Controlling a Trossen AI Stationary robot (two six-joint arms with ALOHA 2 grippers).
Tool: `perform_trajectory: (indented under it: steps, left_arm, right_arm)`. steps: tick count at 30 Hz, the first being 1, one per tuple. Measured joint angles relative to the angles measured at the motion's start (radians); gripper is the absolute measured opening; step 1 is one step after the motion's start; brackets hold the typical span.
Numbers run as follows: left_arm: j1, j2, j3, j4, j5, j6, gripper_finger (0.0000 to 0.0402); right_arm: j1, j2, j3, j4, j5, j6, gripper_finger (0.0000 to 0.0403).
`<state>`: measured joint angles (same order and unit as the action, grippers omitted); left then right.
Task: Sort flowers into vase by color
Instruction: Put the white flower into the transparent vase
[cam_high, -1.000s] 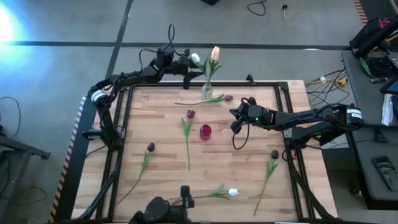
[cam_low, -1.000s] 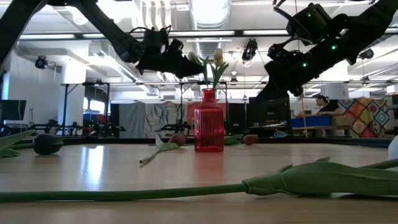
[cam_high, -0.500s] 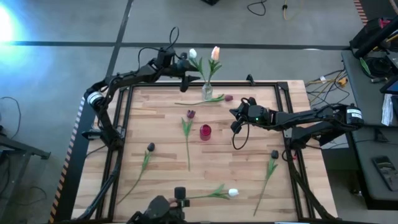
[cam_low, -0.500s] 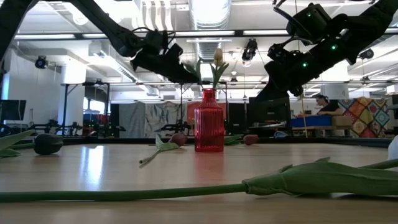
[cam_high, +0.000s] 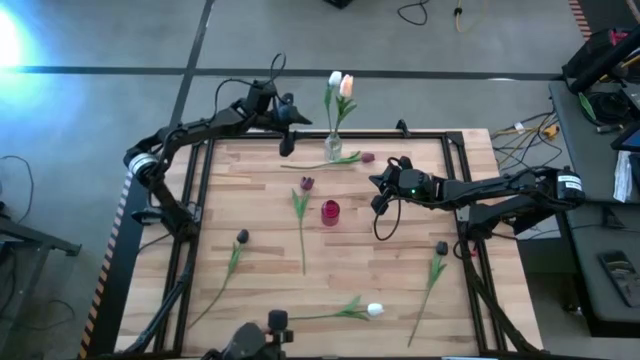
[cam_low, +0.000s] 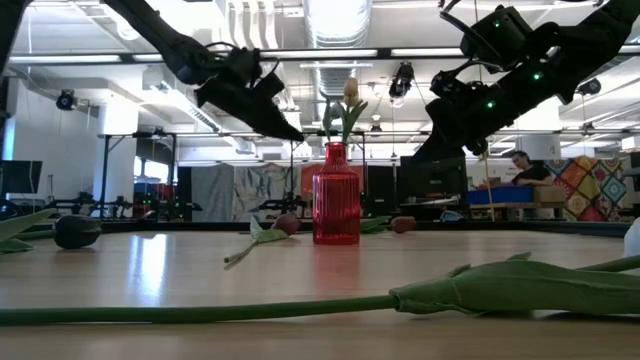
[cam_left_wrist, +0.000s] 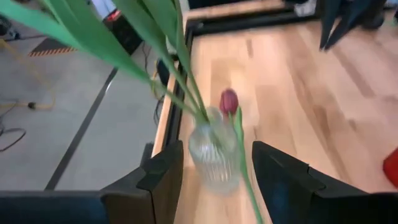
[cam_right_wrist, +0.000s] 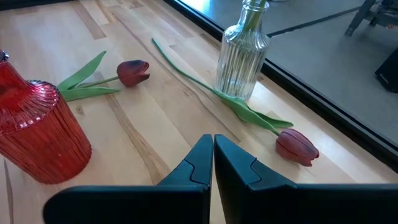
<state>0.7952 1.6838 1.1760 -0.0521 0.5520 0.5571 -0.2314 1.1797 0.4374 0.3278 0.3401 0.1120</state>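
A clear glass vase (cam_high: 332, 150) stands at the table's far edge and holds two flowers, one white (cam_high: 335, 78) and one peach (cam_high: 346, 86). A red vase (cam_high: 330, 212) stands mid-table. Maroon tulips (cam_high: 307, 184) (cam_high: 367, 157), dark ones (cam_high: 242, 237) (cam_high: 441, 247) and a white one (cam_high: 375, 310) lie flat on the wood. My left gripper (cam_high: 291, 125) hovers open just left of the clear vase (cam_left_wrist: 214, 152), touching nothing. My right gripper (cam_right_wrist: 212, 149) hangs shut above the table, right of the red vase (cam_right_wrist: 34, 130).
A dark metal frame (cam_high: 200, 200) runs around the wooden table. The lying tulips' long stems spread over the middle and near parts of the table. One maroon tulip (cam_right_wrist: 297, 147) lies right beside the clear vase's foot (cam_right_wrist: 239, 68). Bare wood shows at the far left (cam_high: 240, 175).
My left gripper has let go of the white tulip and drawn back toward the table's left edge, tipping downward. The white tulip, which leaned toward the gripper, now stands upright in the clear vase beside the peach one.
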Motion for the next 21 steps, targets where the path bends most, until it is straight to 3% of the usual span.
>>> perform_trajectory:
  steps: [9, 11, 16, 21]
  left_arm:
    - [-0.067, -0.163, -0.205, 0.009, -0.027, -0.035, 0.0175]
    - [-0.123, -0.208, -0.267, 0.026, -0.073, -0.045, 0.0171]
    - [-0.331, -0.326, -0.437, 0.103, -0.356, -0.04, 0.0161]
    - [-0.529, -0.404, -0.554, 0.195, -0.397, -0.153, 0.0153]
  right_arm:
    - [0.0, 0.0, 0.0, 0.002, 0.0, 0.0, 0.0009]
    - [0.0, 0.0, 0.0, 0.004, 0.0, 0.0, 0.0009]
    - [0.0, 0.0, 0.0, 0.006, 0.0, 0.0, 0.0009]
    - [0.0, 0.0, 0.0, 0.007, 0.0, 0.004, 0.0009]
